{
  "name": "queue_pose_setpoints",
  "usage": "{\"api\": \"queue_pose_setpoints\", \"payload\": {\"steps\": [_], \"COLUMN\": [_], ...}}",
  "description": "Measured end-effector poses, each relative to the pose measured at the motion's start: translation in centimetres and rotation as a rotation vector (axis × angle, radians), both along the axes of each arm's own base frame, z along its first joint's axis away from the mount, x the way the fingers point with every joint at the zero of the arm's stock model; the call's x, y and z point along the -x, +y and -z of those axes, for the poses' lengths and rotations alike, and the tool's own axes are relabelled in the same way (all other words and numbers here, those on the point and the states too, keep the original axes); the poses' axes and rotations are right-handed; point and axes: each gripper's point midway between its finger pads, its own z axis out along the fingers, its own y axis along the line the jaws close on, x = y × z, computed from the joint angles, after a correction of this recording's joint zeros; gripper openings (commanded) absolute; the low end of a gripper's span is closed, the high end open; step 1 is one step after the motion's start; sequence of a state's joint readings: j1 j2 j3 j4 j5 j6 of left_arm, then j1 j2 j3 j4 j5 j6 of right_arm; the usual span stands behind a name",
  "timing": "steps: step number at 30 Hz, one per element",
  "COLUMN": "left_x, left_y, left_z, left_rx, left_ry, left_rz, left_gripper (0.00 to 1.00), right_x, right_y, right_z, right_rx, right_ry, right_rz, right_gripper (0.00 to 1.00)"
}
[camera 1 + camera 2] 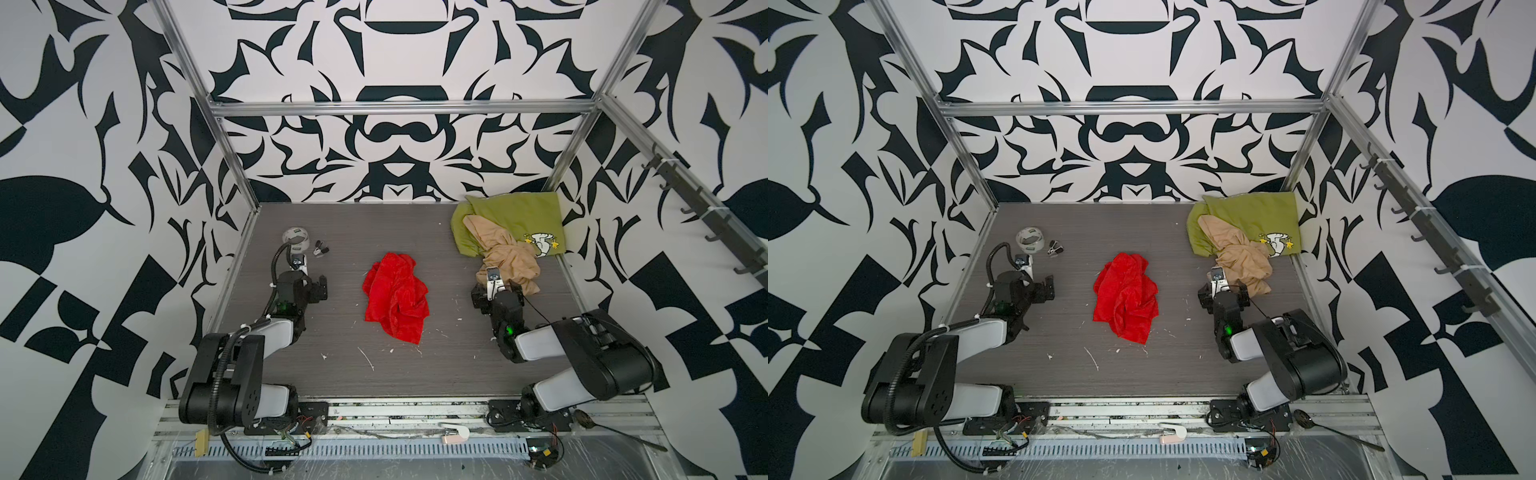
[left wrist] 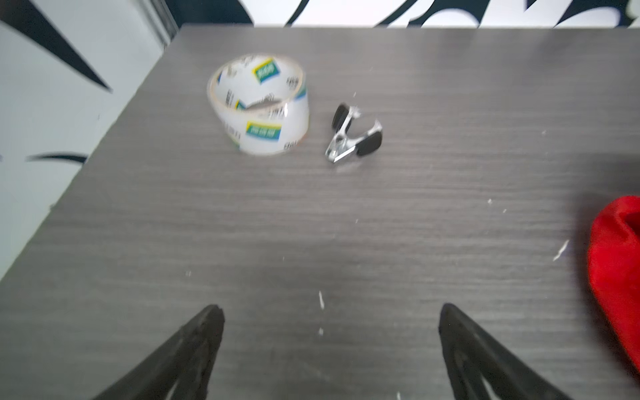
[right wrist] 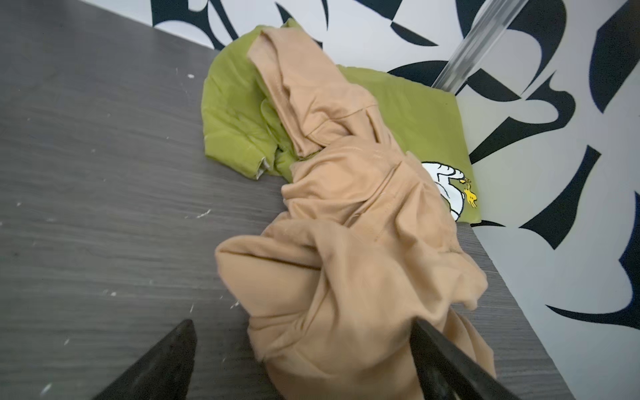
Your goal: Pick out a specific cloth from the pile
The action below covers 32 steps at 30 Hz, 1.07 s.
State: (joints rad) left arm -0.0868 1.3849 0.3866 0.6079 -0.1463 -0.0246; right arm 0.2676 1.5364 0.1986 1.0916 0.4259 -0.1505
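Pointing forward, right gripper [image 3: 304, 323] gapes at pile [image 3: 346, 242] edge

The left arm [image 1: 224, 374] and right arm [image 1: 602, 361] have glossy black joint housings and pale grey link covers. A green light [image 1: 284, 307] glows at each wrist. A ribbed black hose [image 1: 273, 266] runs along the left arm. The left gripper [image 2: 331, 305] and right gripper [image 3: 303, 321] have black fingers [image 2: 194, 349] tapering to points.
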Motion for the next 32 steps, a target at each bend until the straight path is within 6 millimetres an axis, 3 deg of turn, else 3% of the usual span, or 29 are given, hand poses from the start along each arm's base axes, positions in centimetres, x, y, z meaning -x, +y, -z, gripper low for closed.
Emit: {"api": "queue_pose_setpoints", "payload": {"steps": [3, 9, 17, 32], "left_x": [-0.8, -1.2, -1.6, -1.6], "left_y": [0.3, 0.1, -0.4, -0.5], "left_z": [-0.1, 2.0, 1.2, 1.0], "left_rx": [0.015, 0.023, 0.028, 0.028], "left_ry": [-0.048, -0.031, -0.063, -0.072], "left_rz": [0.009, 0.034, 0.060, 0.065], "left_gripper": [0.99, 1.00, 0.99, 0.99], "right_x": [-0.4, -0.7, -1.9, -2.7], "right_y": [-0.7, -0.3, -1.6, -1.8], "right_z": [0.5, 0.2, -0.8, 0.2], "right_rx": [-0.022, -0.043, -0.063, -0.117], "right_ry": [-0.024, -0.035, -0.056, 0.016], "right_rz": [0.026, 0.005, 0.100, 0.058], "right_gripper": [0.99, 1.00, 1.00, 1.00]}}
